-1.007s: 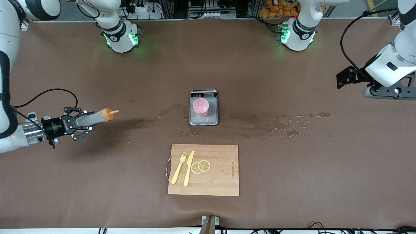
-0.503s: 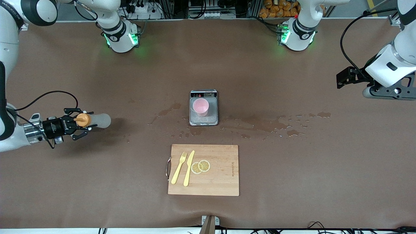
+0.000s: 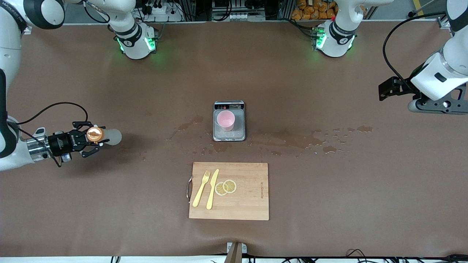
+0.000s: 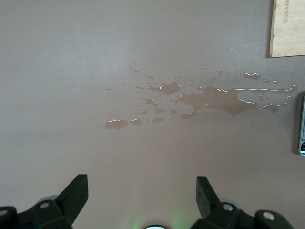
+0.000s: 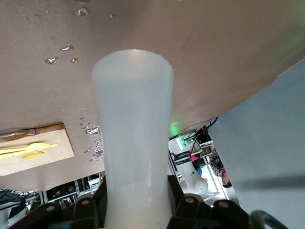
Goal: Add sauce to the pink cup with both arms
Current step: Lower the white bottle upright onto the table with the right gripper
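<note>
Your right gripper [image 3: 89, 140] clamps a matt, frosted translucent plastic squeeze bottle [image 5: 135, 143] with a glossy orange cap [image 3: 94, 134]. Under your open-fingered left gripper [image 4: 142, 200], the matt brown table cover [image 4: 71, 57] carries shiny wet puddles [image 4: 209, 98]. The cutting board [image 3: 234, 190] looks smooth wood.

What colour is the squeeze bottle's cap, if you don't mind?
Orange cap, clearest in the front view.
</note>
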`<state>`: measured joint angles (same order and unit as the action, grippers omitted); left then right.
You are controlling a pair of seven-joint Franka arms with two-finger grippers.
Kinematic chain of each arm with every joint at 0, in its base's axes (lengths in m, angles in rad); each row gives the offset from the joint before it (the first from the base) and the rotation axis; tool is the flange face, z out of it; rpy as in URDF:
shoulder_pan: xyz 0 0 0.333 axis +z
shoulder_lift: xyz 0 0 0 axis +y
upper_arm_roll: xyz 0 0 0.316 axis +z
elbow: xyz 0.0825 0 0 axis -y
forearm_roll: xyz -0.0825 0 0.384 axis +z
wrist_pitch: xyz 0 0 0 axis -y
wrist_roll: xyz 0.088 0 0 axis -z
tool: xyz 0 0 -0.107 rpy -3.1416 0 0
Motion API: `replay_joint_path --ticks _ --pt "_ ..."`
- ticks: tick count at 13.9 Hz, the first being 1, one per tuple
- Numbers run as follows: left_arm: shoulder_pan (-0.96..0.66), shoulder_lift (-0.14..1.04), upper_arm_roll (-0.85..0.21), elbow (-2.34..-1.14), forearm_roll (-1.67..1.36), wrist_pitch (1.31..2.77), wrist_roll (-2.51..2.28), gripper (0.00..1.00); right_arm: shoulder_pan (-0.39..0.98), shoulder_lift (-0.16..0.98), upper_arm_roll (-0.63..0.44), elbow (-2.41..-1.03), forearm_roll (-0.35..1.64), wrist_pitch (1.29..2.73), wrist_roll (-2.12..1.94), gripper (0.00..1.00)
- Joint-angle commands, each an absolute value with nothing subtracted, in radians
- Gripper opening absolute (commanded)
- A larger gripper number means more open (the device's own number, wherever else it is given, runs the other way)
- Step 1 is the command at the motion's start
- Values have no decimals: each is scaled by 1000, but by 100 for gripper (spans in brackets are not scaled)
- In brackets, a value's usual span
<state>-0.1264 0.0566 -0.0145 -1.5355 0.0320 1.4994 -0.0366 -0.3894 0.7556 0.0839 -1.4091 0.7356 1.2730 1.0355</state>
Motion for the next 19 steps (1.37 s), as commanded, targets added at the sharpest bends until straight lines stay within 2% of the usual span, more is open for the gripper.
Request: replay_joint_path --ticks 1,7,10,11,12,15,19 --pt "-118 69 -15 -1511 25 1499 -25 100 -437 805 95 -1407 753 1256 941 50" --pt "-117 69 -15 -1511 26 1503 -25 100 -492 919 95 -1401 715 1270 750 52" --pt "-117 74 -15 -1511 26 1503 -25 100 -497 928 94 -1399 712 1279 739 57" --pt "-114 74 -15 -1511 26 1503 -25 100 -495 928 94 -1399 712 1279 741 70" --pt "-112 74 -15 -1511 25 1503 -25 100 -494 928 94 -1397 712 1281 744 99" --pt "-112 74 -15 -1511 25 1503 -25 100 -497 925 94 -1370 704 1278 746 100" --pt "-112 74 -15 -1511 25 1503 -25 100 -500 897 94 -1234 644 1195 767 100"
